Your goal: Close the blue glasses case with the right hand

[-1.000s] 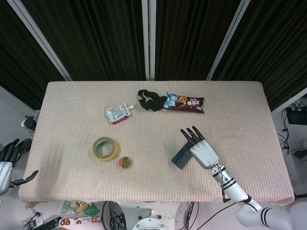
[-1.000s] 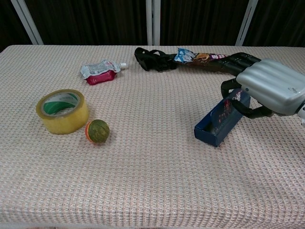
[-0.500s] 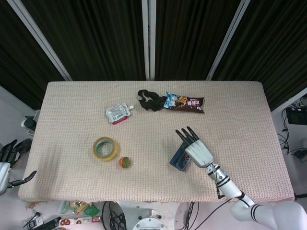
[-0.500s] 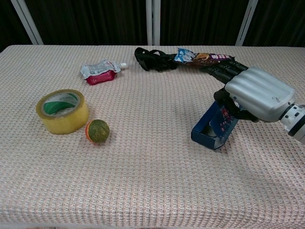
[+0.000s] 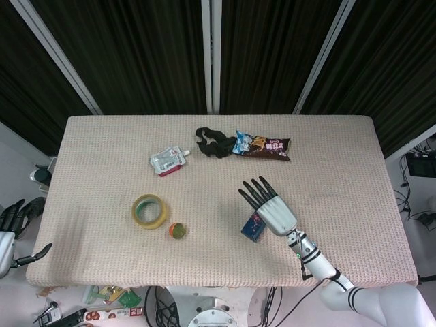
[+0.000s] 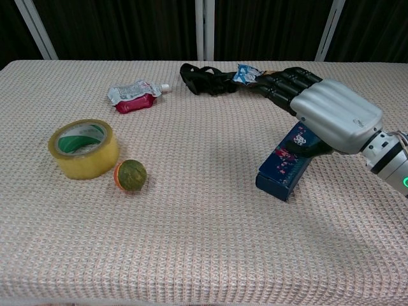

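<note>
The blue glasses case (image 6: 285,167) (image 5: 253,227) lies on the woven tabletop right of centre, its patterned lid down over the base. My right hand (image 6: 325,109) (image 5: 269,205) lies flat over the case's far end, palm down with the fingers (image 6: 280,84) stretched out toward the back left; the thumb side touches the lid. It holds nothing. My left hand (image 5: 12,225) hangs off the table's left edge, raised above the table's height, fingers loosely apart and empty; the chest view does not show it.
A yellow tape roll (image 6: 83,148) and a small orange-green ball (image 6: 130,174) sit at the front left. A silver-red pouch (image 6: 132,95), a black strap (image 6: 205,79) and a snack wrapper (image 5: 263,145) lie along the back.
The case's lid has gone from open, showing the inside, to down over the base. My right hand swept left and forward over it, fingers spreading flat.
</note>
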